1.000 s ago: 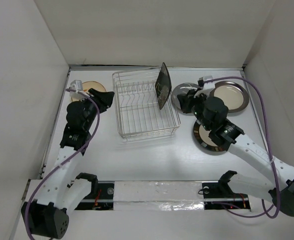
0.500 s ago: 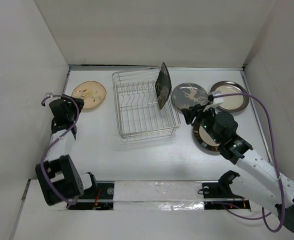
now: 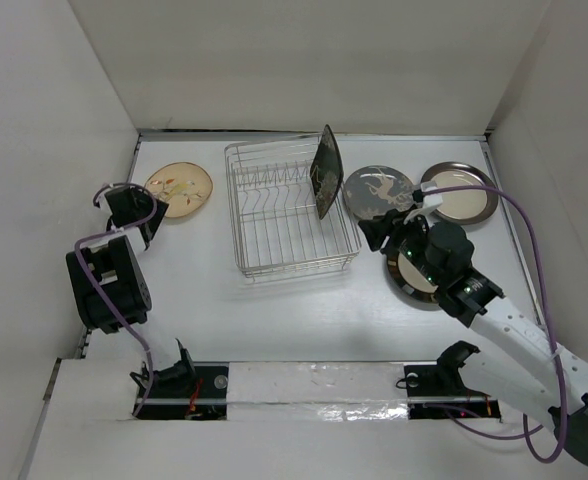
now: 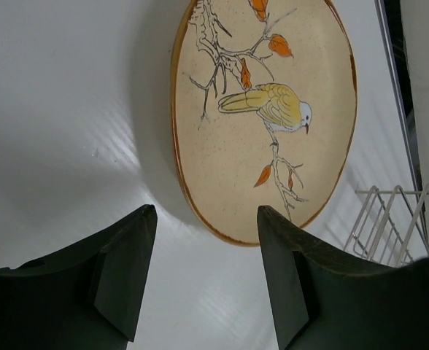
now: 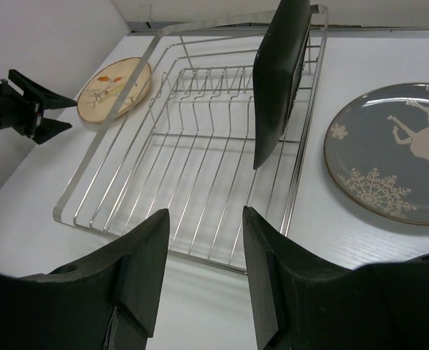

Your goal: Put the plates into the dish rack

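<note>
One down, four to go: the dark plate (image 3: 326,172) stands in the rack (image 3: 294,266). The tan plate (image 3: 179,187) lies at the table's far left, with three plates far right. I hold the left gripper (image 4: 205,211) and right gripper (image 5: 205,215) spread, empty.

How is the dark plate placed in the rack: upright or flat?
Upright: the dark plate stands on edge inside the dish rack.

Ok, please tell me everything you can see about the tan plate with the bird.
The tan plate is round, seemingly speckled glazed ceramic with a brown rim, painted with a yellow bird on a branch with orange leaves. It lies flat, face up, on the white table, left of the dish rack and apart from it. The open left hand faces its edge without touching it.
</note>
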{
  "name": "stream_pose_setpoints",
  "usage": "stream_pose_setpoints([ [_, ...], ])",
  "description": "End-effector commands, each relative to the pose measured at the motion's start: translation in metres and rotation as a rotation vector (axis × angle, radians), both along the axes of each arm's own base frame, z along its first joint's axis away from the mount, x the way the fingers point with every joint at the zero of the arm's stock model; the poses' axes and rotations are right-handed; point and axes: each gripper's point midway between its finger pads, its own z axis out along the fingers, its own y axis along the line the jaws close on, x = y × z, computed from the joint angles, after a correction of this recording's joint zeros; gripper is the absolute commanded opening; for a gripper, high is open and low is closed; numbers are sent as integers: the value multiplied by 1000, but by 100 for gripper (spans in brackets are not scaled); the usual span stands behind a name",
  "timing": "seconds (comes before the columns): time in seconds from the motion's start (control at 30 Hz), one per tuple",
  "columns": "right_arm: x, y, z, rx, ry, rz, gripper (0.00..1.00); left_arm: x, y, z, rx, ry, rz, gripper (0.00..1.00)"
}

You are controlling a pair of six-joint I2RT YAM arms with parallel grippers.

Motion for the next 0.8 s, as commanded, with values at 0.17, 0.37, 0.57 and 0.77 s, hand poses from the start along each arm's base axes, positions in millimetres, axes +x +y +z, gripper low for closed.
stream_pose_setpoints([
  [0.17,7,5,4,16,-12,7,50,34,9,-13,-9,-26,-13,53],
  [0.37,9,0,4,2,-11,-21,50,45,7,-21,-49,-46,-11,49],
  [0.57,7,-3,6,10,-21,-29,50,53,5,-20,-64,-65,-28,27],
  [0.77,4,-7,12,13,-28,-38,50,54,11,-13,-54,-121,-8,0],
])
